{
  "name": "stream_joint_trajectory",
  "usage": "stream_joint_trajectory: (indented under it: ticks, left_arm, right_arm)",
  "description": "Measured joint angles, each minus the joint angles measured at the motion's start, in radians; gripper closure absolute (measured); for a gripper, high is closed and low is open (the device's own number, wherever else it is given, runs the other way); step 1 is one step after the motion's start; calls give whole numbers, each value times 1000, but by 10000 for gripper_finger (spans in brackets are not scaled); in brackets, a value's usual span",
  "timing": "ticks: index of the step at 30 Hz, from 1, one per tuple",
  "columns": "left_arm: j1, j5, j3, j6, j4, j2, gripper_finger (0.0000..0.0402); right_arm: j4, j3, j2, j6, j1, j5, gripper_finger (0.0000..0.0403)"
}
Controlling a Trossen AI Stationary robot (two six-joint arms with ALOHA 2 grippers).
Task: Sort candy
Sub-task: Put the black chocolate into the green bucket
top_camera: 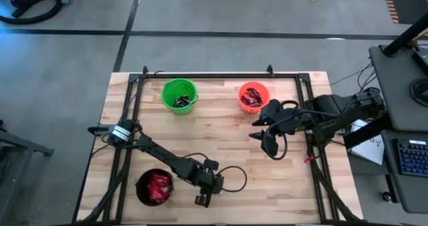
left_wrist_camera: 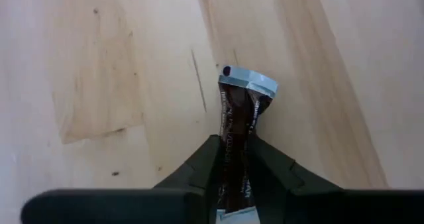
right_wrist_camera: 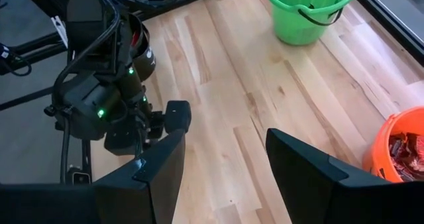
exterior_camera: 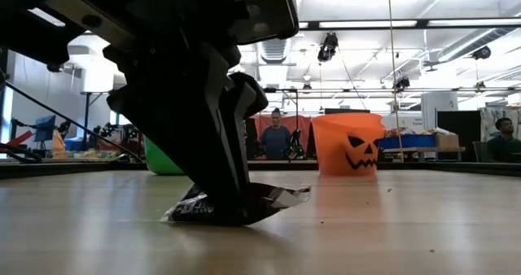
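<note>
candy bar (left_wrist_camera: 237, 139): 1, pinched by left gripper (top_camera: 202, 199) fingers at 6 o'clock | buckets: 3 | right gripper (right_wrist_camera: 225, 161): fingers spread

2 dark, matte-black arms. Left arm (top_camera: 160, 158) has a white-silver band near its base at 9 o'clock, black cable looping off the wrist, green indicator lights on its housing. Right arm (top_camera: 314, 116) bulky, black cables trailing. Fingers (right_wrist_camera: 311, 171) flat, wedge-shaped, black.

A small black-silver candy bar (left_wrist_camera: 238, 134) lies flat on the near surface (top_camera: 267, 186). Red packets (top_camera: 158, 186) fill the black bucket (top_camera: 142, 189). Dark bars (top_camera: 252, 97) sit in the orange one (top_camera: 242, 105).
</note>
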Motion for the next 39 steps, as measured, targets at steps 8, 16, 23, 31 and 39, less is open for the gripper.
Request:
stream_joint_trajectory:
  ticks: [8, 16, 23, 31, 39]
  left_arm:
    - [12, -70, 46, 4, -118, -12, 354]
    - [18, -183, 143, 2, -265, -64, 355]
    - [39, -204, 180, 21, -319, -114, 364]
    - [39, -180, 117, -72, -321, -81, 301]
    - [38, -178, 102, -75, -279, -43, 184]
  right_arm:
    - [-2, 0, -2, -27, 0, 3, 197]
    - [-7, 0, -10, -50, 0, 3, 197]
    - [-7, 0, -17, -85, -1, 5, 197]
    - [-6, 0, -17, -86, 0, 5, 197]
    - [-2, 0, -16, -86, 0, 5, 197]
